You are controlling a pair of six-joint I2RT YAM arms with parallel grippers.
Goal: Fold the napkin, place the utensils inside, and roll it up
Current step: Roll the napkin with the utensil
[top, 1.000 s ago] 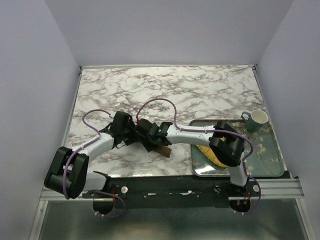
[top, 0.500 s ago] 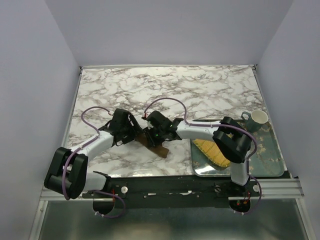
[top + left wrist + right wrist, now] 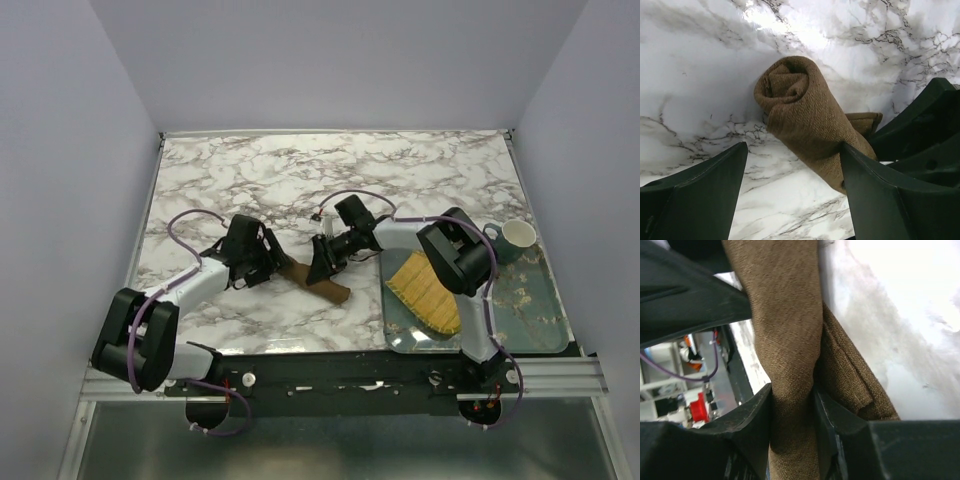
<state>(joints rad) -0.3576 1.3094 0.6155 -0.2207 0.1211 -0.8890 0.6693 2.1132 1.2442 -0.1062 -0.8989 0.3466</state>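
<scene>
napkin (image 3: 318, 283): rolled, lying 10-to-4 o'clock on the table (image 3: 400, 180), toward its 6 o'clock edge. right gripper (image 3: 325, 262): fingers pinching the roll mid-length, likely to hold it wound. left gripper (image 3: 272, 262): fingers spread astride the 10 o'clock end.

The top external camera is looking down from above and behind the arm bases, which are lining the bottom of its frame. From this far-off spot it is taking in the whole marble table (image 3: 350, 180), with the tray (image 3: 520, 320) at lower right. The left wrist camera is riding low and close, looking forward between the fingers of the left gripper (image 3: 792, 145), which are filling its bottom corners, towards the rolled napkin (image 3: 810, 125) at centre frame. The right wrist camera is sitting closer still and tilted, with the napkin running down mid-frame between the fingers of the right gripper (image 3: 792, 395) at the bottom edge. All three views are sharing that napkin, which is showing small at the centre of the overhead frame.
</scene>
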